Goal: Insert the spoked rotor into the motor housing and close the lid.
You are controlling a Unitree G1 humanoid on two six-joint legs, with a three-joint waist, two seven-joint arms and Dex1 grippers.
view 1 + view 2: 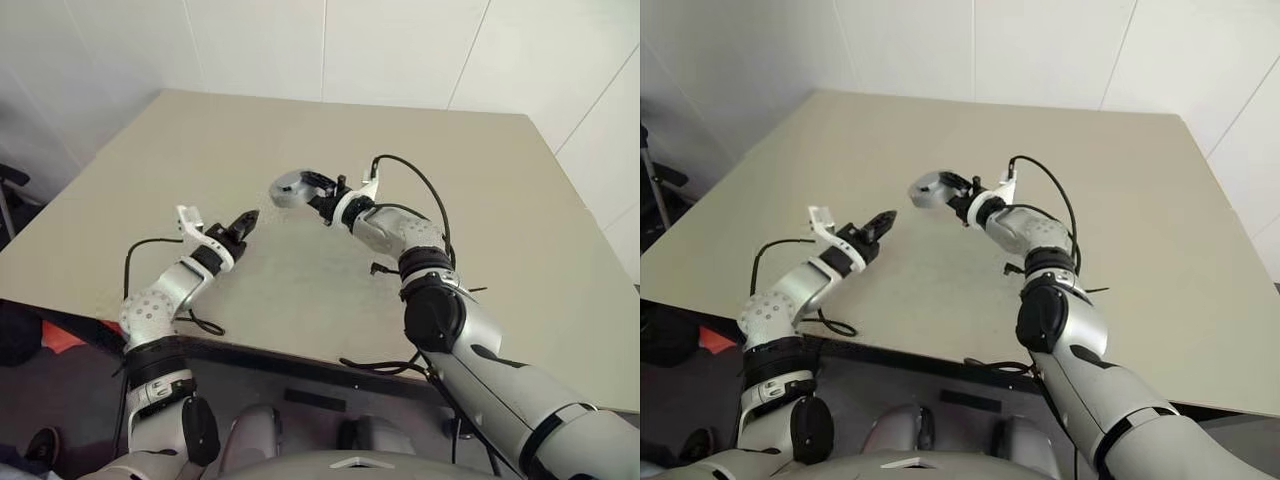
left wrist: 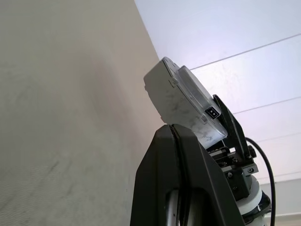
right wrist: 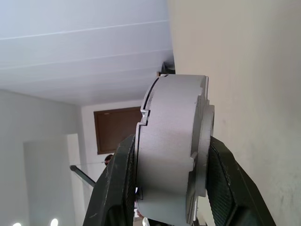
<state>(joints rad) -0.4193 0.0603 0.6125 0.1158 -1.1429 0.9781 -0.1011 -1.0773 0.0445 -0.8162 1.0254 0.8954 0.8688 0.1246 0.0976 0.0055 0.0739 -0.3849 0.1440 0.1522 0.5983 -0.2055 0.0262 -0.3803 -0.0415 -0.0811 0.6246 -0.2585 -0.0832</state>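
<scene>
over the beige table (image 1: 300, 130) the right gripper (image 1: 318, 195) clamps the closed grey motor housing (image 1: 291, 187) between its two fingers, lifted clear, while the left gripper (image 1: 245, 222), pinched shut and empty, hovers just beside it.

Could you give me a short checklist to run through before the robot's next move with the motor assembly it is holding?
1. Right end effector gripping the motor housing: ok, one finger on each flat face.
2. Housing lifted off the table: ok, held in the air above it.
3. Lid seated on the housing: cannot tell; it sits against the body, but a seam shows along the rim.
4. Spoked rotor inside: cannot tell, the interior is hidden.
5. Left end effector free: ok, shut on nothing, apart from the housing.
6. Table space below the housing for setting down: ok, bare.
</scene>
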